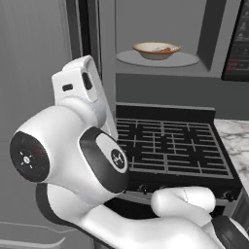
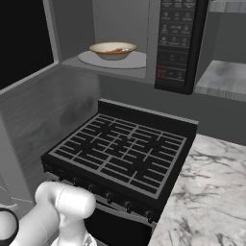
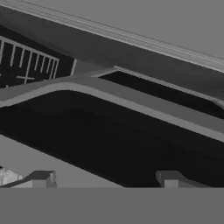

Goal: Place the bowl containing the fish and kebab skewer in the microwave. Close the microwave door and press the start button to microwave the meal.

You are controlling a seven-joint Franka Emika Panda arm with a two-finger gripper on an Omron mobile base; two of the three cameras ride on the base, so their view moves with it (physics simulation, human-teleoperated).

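The cream bowl (image 1: 155,50) (image 2: 112,50) with a tan rim sits on the round turntable (image 1: 187,61) inside the open microwave (image 2: 120,19). Pale fish and reddish-brown skewer pieces (image 1: 167,49) show in the bowl, too small to tell apart. The microwave door (image 2: 24,43) stands swung out to the left, its black glass facing in. In the hand view my gripper (image 3: 105,179) is open, its fingertips (image 3: 40,178) wide apart with nothing between them, close in front of the door's black glass (image 3: 109,140) and a grey bar (image 3: 131,103) along it.
The microwave's black button panel (image 1: 238,44) (image 2: 175,43) is right of the cavity. A black gas stove (image 1: 170,146) (image 2: 125,149) stands below it. A marble counter (image 2: 211,192) lies to the stove's right. My folded arm (image 1: 73,160) fills the near left.
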